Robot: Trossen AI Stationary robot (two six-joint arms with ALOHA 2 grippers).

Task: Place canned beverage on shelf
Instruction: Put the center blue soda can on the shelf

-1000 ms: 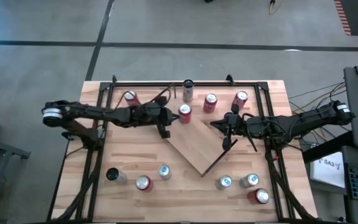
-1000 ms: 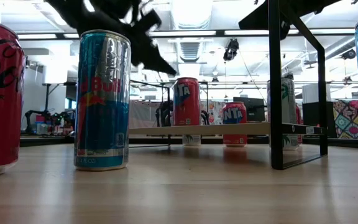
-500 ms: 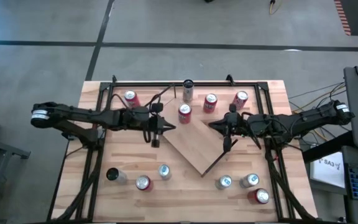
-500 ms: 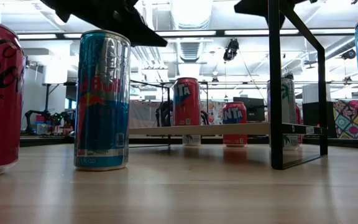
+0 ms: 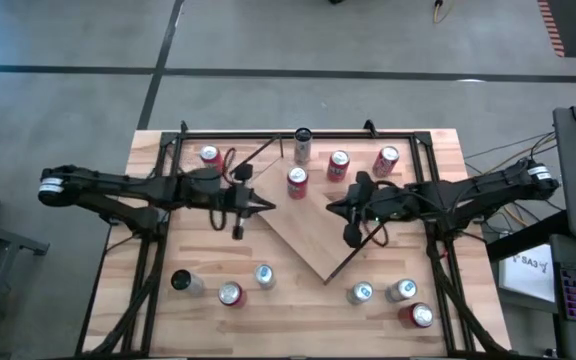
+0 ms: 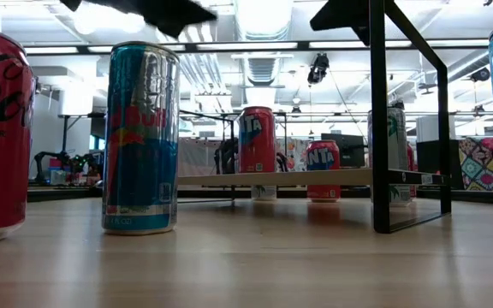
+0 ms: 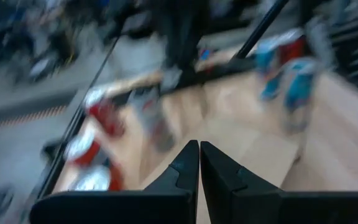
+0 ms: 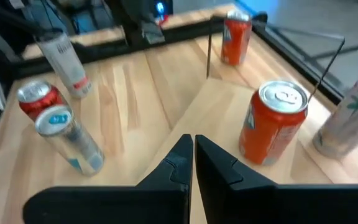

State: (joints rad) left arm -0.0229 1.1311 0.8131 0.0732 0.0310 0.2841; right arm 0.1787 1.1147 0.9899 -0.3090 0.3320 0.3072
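Entry: table (image 5: 448, 160) with shelf (image 5: 313, 235), a light board lying diagonally at table centre, one can (image 5: 296, 182) standing at its far corner. Other cans stand off the shelf along the table's far edge (image 5: 339, 165) and near edge (image 5: 230, 293). Left gripper (image 5: 240, 222): fingers pressed together, holding nothing, above the table just left of the shelf. Right gripper (image 5: 352, 232): fingers likewise together, holding nothing, over the shelf's right side. Risks, as judged: neither claw can take a can until it parts its fingers; a descent with fingers together would knock a can over. The two arms point toward each other across the shelf, so a careless reach could bring them together or sweep the standing can off its corner.
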